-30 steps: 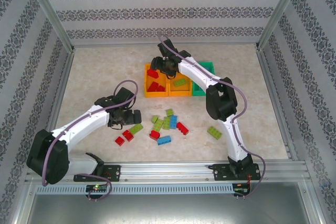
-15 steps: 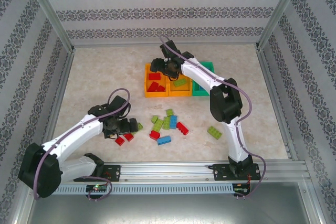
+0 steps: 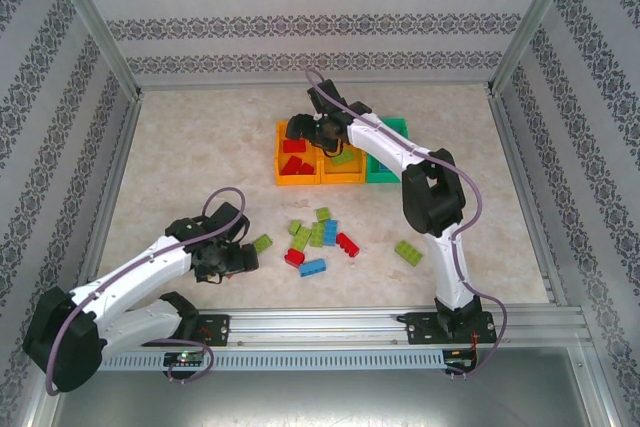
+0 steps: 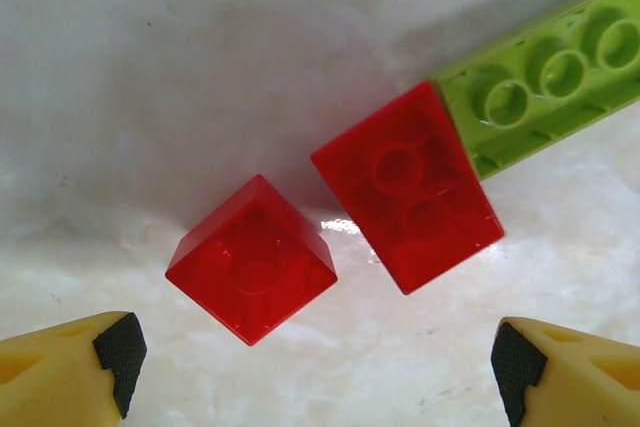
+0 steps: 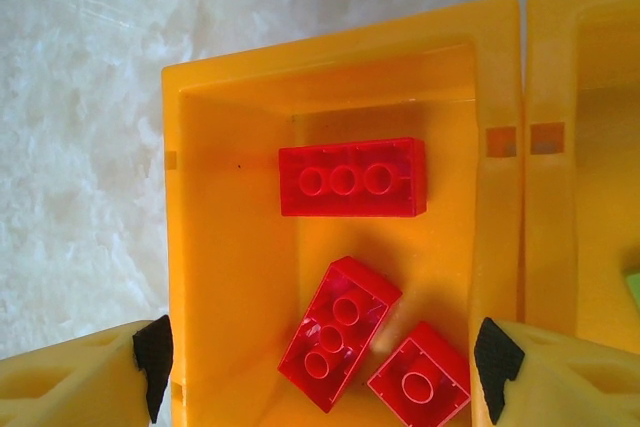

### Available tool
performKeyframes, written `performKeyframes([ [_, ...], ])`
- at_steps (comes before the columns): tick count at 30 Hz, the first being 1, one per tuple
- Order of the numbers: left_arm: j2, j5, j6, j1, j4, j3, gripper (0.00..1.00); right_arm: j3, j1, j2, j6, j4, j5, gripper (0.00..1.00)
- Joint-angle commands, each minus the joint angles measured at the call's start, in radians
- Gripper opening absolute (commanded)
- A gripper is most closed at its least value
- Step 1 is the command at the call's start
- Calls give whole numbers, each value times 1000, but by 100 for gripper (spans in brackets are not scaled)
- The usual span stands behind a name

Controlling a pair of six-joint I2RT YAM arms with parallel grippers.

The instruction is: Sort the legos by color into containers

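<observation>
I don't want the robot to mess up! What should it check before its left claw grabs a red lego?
1. left claw open: ok.
2. Nothing held in it: ok.
3. small red lego apart from its neighbours: ok.
4. bigger red lego free of the lime lego: not ok, their corners meet.
5. right claw open and empty: ok.
6. left orange bin holds red only: ok for the three showing.
</observation>
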Motion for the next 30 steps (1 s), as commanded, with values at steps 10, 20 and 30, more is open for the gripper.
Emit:
performKeyframes([
  [10, 76, -83, -131, -65, 11, -41, 87, -52, -20, -46, 3, 10, -19, 82],
  [20, 123, -106, -128, -65, 22, -50, 85, -56, -21, -43, 17, 18, -25, 82],
  [30, 193, -109, -193, -57, 143, -45, 85, -92, -28, -68, 16, 19, -16, 82],
])
